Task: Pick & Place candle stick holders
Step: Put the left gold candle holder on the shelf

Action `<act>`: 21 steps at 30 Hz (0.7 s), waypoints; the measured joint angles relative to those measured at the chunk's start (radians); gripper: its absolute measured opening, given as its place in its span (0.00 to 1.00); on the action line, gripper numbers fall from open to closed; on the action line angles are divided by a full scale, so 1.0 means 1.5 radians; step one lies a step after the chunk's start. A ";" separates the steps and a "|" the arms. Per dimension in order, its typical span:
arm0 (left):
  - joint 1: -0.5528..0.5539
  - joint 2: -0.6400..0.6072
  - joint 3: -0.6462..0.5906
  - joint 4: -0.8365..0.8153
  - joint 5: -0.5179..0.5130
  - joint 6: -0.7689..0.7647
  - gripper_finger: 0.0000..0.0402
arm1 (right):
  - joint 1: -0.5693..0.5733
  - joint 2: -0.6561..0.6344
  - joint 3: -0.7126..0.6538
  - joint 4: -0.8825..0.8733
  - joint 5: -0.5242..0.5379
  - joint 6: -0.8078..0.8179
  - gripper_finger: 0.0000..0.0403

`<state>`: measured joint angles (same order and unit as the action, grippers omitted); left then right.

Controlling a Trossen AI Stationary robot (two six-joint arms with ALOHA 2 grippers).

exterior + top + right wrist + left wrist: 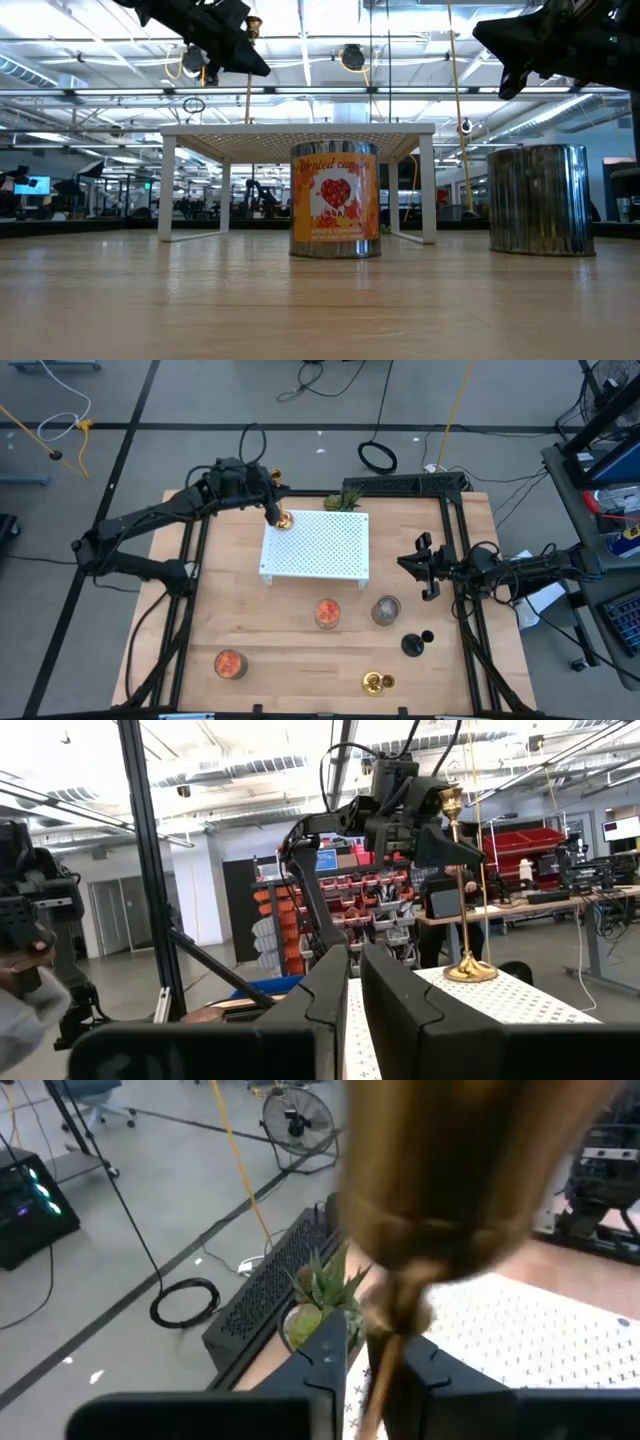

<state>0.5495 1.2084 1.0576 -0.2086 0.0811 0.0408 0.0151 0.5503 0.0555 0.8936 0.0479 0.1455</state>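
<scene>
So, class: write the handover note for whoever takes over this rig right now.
Left gripper: at the white perforated stand's back left corner, by the tall gold candlestick standing upright there; grip cannot be told.
Right gripper: shut, empty, waiting right of the stand.
Done: one gold candlestick on the stand.
Left: the black candlestick and second gold candlestick, both on the table near the front right.
</scene>
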 joint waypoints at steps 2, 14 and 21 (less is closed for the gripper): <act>0.000 -0.001 0.000 -0.008 -0.002 0.004 0.15 | 0.000 0.000 0.000 0.000 0.000 0.000 0.07; -0.001 -0.001 0.001 -0.050 -0.060 0.061 0.27 | 0.000 0.000 0.000 0.005 0.000 -0.008 0.07; -0.020 -0.021 0.001 -0.087 -0.078 0.077 0.36 | 0.000 0.011 0.000 0.005 0.000 -0.025 0.11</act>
<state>0.5200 1.1771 1.0587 -0.3388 -0.0353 0.1562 0.0151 0.5662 0.0555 0.9012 0.0478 0.1078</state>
